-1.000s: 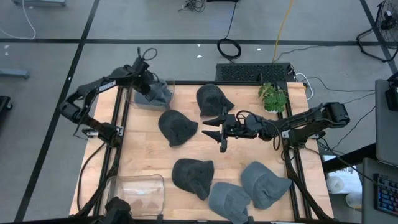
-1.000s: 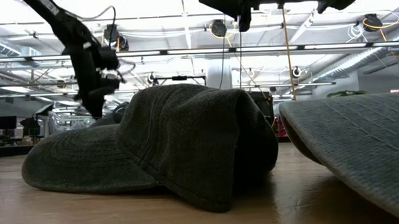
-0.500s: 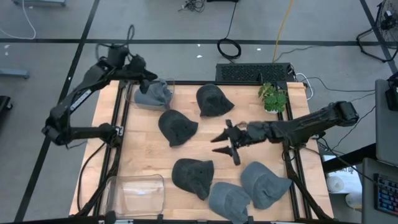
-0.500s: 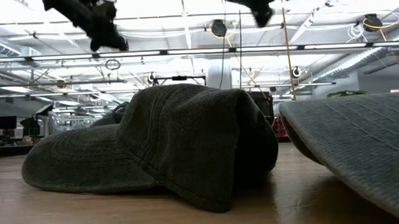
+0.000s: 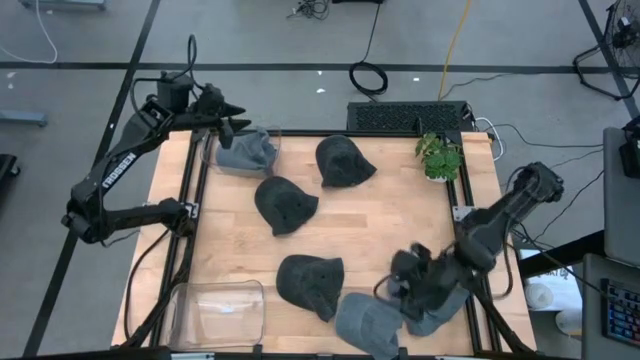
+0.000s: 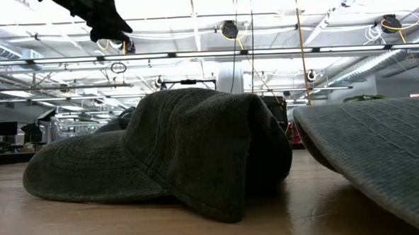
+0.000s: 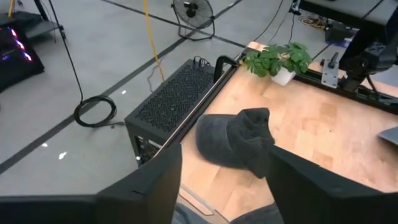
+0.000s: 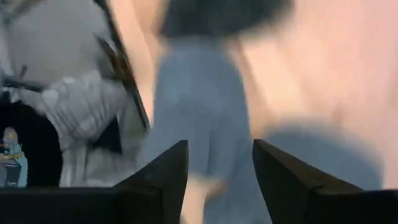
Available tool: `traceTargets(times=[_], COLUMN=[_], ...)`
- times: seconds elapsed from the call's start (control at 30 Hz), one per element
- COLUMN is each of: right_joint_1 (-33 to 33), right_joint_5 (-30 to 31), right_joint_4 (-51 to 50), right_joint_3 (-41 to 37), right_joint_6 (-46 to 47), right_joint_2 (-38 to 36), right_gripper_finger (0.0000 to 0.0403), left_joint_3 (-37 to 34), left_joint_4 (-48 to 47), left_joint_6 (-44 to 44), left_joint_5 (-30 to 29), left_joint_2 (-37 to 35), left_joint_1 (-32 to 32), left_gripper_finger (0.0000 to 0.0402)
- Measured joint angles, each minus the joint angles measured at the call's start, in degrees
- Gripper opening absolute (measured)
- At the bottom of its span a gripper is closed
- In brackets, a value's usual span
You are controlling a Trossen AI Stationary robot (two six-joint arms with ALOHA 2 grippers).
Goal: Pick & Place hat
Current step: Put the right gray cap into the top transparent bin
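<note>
While the light wooden tabletop [image 5: 380,215] is filling the centre of the high view inside a dark metal frame [image 5: 193,215], grey floor crossed by dark lines is surrounding it; a black mesh box [image 5: 405,117] and a small potted plant [image 5: 438,156] are sitting at the upper right edge; a clear plastic bin [image 5: 218,313] is resting at the lower left corner; the bare wood in the middle right is lying open; three dark caps are lying upper centre [image 5: 343,161], centre left [image 5: 284,205] and lower centre [image 5: 311,284]; a light grey cap [image 5: 245,152] is sitting in a clear container at the upper left; two more grey caps are crowding the lower right edge [image 5: 366,325]; the right gripper [image 5: 410,285] is moving fast there well above them [image 5: 440,318], its fingers standing apart; the left gripper [image 5: 226,120] is hanging by the upper left corner, fingers spread wide and holding nothing.
</note>
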Motion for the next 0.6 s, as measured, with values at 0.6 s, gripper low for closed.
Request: traceTargets(times=[0.6], right_joint_1=[13.0], right_joint_5=[-10.4], right_joint_4=[-9.0], right_joint_3=[-3.8], right_joint_6=[31.2], right_joint_2=[11.0], right_gripper_finger=[0.0134], left_joint_3=[0.0], left_joint_4=[0.0], left_joint_6=[-1.9], left_joint_5=[-0.1], left_joint_2=[0.0], left_joint_1=[0.0], left_gripper_finger=[0.0289])
